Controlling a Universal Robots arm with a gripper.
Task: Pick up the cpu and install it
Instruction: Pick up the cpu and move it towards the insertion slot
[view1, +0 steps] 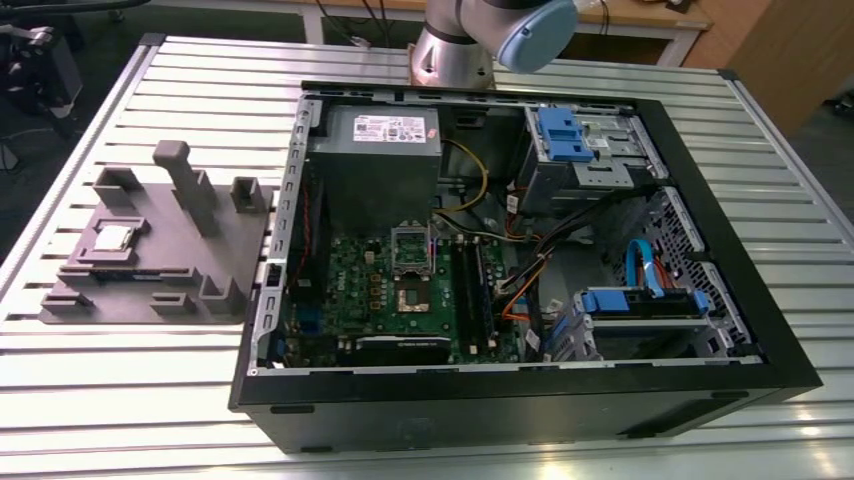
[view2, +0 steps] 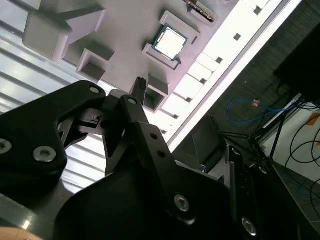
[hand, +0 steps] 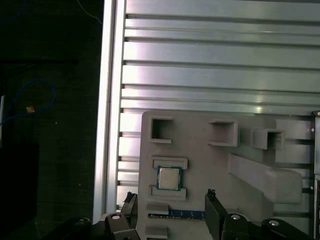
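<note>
Gripper, fingers spread wide, hangs over the cpu in its grey holder. Pick-up step, nothing grabbed yet. A grab needs fingers lined up w/ cpu's sides.

On the table, a holder block sits by the edge on the exterior view's left, with the cpu lying in a recess on it. Just beside the block, the open computer case lies across the table's middle and the exterior view's right. The arm's base stands at the far edge behind it. Inside the case, the motherboard lies toward the left, the socket at its middle, the power supply behind it, and drive cages fill the far right and near right corners. In the first wrist view the gripper hangs above the block near the cpu, fingers apart.
</note>
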